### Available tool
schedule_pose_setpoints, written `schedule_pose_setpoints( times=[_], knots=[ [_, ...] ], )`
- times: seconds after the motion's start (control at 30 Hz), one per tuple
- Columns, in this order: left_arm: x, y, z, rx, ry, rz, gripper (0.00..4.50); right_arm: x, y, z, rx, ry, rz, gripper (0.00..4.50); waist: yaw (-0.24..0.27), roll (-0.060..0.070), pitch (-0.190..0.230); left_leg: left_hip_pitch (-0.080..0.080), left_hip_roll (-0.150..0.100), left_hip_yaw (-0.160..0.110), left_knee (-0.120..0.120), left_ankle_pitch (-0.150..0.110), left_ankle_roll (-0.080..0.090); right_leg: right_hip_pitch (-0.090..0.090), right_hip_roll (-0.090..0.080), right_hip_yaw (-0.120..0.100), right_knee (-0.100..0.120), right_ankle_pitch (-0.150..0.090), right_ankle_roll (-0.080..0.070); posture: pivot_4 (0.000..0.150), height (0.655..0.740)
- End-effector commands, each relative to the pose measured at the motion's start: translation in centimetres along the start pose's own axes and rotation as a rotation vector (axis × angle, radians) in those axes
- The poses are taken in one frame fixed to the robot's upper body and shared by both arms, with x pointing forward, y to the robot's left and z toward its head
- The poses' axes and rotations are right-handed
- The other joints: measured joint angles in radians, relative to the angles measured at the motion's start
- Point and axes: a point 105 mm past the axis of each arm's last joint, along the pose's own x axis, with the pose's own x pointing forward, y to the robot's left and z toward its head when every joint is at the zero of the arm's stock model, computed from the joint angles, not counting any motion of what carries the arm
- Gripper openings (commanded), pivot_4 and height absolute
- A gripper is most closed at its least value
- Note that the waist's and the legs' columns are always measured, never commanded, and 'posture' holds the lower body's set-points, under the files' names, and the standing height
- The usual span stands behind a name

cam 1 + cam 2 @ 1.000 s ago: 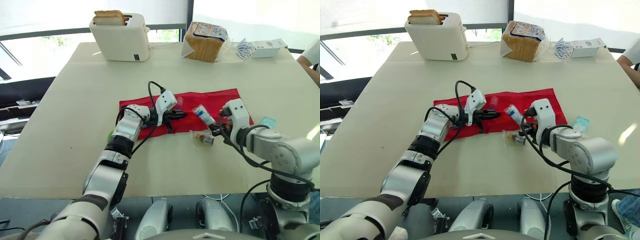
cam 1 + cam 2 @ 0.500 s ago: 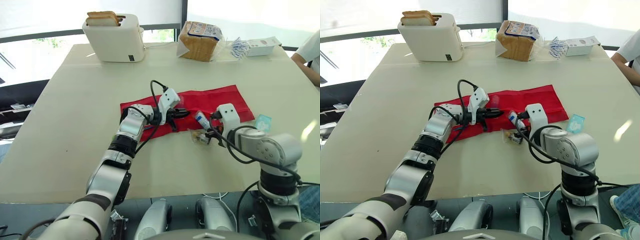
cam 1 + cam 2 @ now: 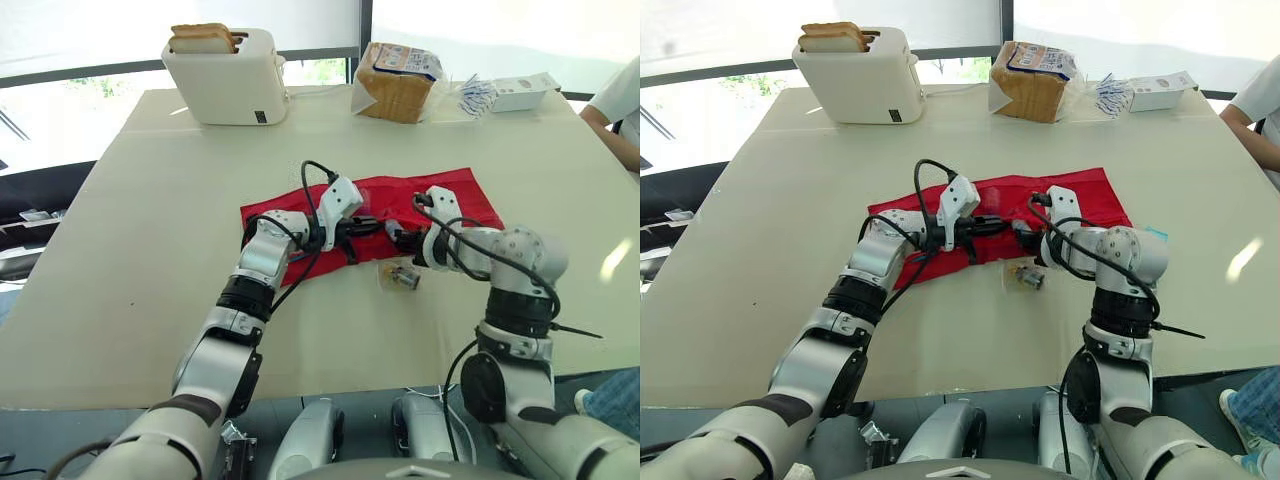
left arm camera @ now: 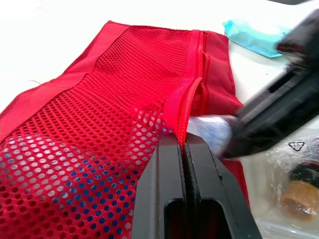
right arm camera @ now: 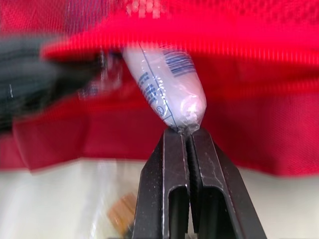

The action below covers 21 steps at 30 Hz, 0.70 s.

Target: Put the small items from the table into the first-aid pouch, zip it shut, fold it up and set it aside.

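Note:
The red first-aid pouch (image 3: 440, 197) lies flat in the middle of the table. My left gripper (image 4: 185, 139) is shut on the zip edge of its mesh pocket (image 4: 99, 114), lifting the opening. My right gripper (image 5: 188, 132) is shut on the end of a small white-and-blue wrapped packet (image 5: 164, 79). The packet's front end is at the pocket's mouth, right beside the left fingers. A clear packet with a brown item (image 3: 400, 277) lies on the table just in front of the pouch. A teal packet (image 4: 254, 40) lies to the right of the pouch.
A white toaster (image 3: 225, 75) with bread stands at the back left. A bagged bread loaf (image 3: 400, 80), its bag's blue-and-white striped end and a white box (image 3: 525, 92) sit at the back right. A person's sleeve (image 3: 622, 100) shows at the right edge.
My right gripper has carried the white-and-blue packet left, from over the pouch's front edge to the pocket mouth. The left gripper kept its hold. The camera has shifted a little.

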Motion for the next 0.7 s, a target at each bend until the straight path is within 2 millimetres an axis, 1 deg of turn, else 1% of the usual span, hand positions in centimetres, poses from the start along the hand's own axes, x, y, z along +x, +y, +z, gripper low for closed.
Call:
schedule_pose_setpoints(
  times=[0.03, 0.1, 0.33, 0.37, 0.4, 0.43, 0.47, 0.53, 0.6, 0.63, 0.67, 0.7],
  knots=[
    [0.1, -0.4, 0.8, 0.036, -0.025, -0.01, 0.0, 0.0, 1.3, 1.4, 0.009, -0.037, 0.036, 0.04, -0.007, 0.0, 0.0, 0.0, 0.0, 0.0, 0.0, 0.0, 0.0, 0.0, 0.0, 0.0, 0.0, 0.0, 0.0, 0.15, 0.74],
    [0.0, -0.4, 0.8, 0.033, -0.024, -0.009, 0.0, 0.6, 1.9, 2.1, 0.01, -0.061, 0.049, 0.04, -0.012, 0.0, 0.0, 0.0, 0.0, 0.0, 0.0, 0.0, 0.0, 0.0, 0.0, 0.0, 0.001, 0.0, 0.0, 0.15, 0.74],
    [0.0, -0.5, 0.5, 0.029, -0.015, -0.008, 0.0, 2.3, 1.1, 3.0, -0.057, -0.088, 0.028, 0.04, -0.017, 0.001, 0.0, 0.0, 0.0, 0.0, -0.001, 0.0, 0.0, -0.001, 0.0, 0.0, 0.0, 0.0, 0.0, 0.15, 0.74],
    [-0.1, -0.5, 0.4, 0.029, -0.013, -0.007, 0.0, 2.5, 1.0, 3.0, -0.069, -0.089, 0.029, 0.61, -0.017, 0.0, 0.0, 0.0, 0.0, 0.0, -0.001, 0.0, 0.0, -0.001, 0.0, 0.0, 0.0, 0.0, 0.0, 0.15, 0.74],
    [-0.1, -0.5, 0.4, 0.03, -0.011, -0.005, 0.0, 2.5, 0.9, 3.0, -0.081, -0.092, 0.03, 0.83, -0.018, 0.001, 0.0, 0.0, 0.0, 0.0, -0.001, 0.0, 0.0, -0.001, 0.0, 0.0, 0.0, 0.0, 0.0, 0.15, 0.74],
    [-0.2, -0.4, 0.3, 0.031, -0.007, -0.002, 0.0, 2.4, 0.8, 3.0, -0.097, -0.095, 0.035, 1.24, -0.018, 0.001, 0.0, 0.0, 0.0, 0.0, -0.001, 0.0, 0.0, -0.001, 0.0, 0.0, 0.0, 0.0, 0.0, 0.15, 0.74],
    [-0.3, -0.3, 0.2, 0.032, -0.004, 0.002, 0.0, 2.2, 0.7, 3.1, -0.115, -0.102, 0.043, 1.8, -0.018, 0.001, 0.0, 0.0, 0.0, 0.0, -0.001, 0.0, 0.0, -0.001, 0.0, 0.0, 0.0, 0.0, 0.0, 0.15, 0.74],
    [-0.4, -0.1, 0.1, 0.033, 0.001, 0.008, 0.0, 1.4, 0.6, 3.0, -0.167, -0.11, 0.06, 2.83, -0.014, 0.001, 0.0, 0.0, 0.0, 0.0, -0.001, 0.0, 0.0, 0.0, 0.0, 0.0, 0.0, 0.0, 0.0, 0.15, 0.74],
    [-0.5, 0.0, 0.0, 0.033, 0.004, 0.012, 0.0, 0.3, 0.5, 3.0, -0.287, -0.134, 0.039, 3.69, -0.009, 0.001, 0.0, 0.0, -0.001, 0.0, -0.001, 0.0, 0.0, 0.0, -0.001, -0.001, 0.0, 0.0, 0.0, 0.15, 0.74],
    [-0.6, 0.1, 0.0, 0.034, 0.006, 0.014, 0.0, -0.3, 0.6, 3.0, -0.338, -0.153, 0.047, 4.0, -0.01, 0.001, 0.0, 0.0, -0.001, -0.001, 0.0, 0.0, 0.0, 0.0, -0.002, -0.001, 0.0, 0.0, 0.0, 0.15, 0.74],
    [-0.7, 0.2, -0.1, 0.036, 0.01, 0.018, 0.0, -1.1, 0.9, 3.0, -0.402, -0.18, 0.062, 4.47, -0.009, 0.001, 0.0, -0.001, -0.001, -0.001, 0.0, 0.0, 0.0, 0.0, -0.001, 0.0, -0.001, 0.0, 0.0, 0.15, 0.74],
    [-0.8, 0.3, -0.2, 0.037, 0.014, 0.021, 0.0, -1.9, 1.2, 2.9, -0.457, -0.212, 0.081, 4.47, -0.01, 0.001, 0.0, -0.001, -0.002, -0.001, 0.0, 0.0, 0.0, 0.0, -0.002, -0.001, -0.001, 0.0, 0.0, 0.15, 0.74]
  ],
)
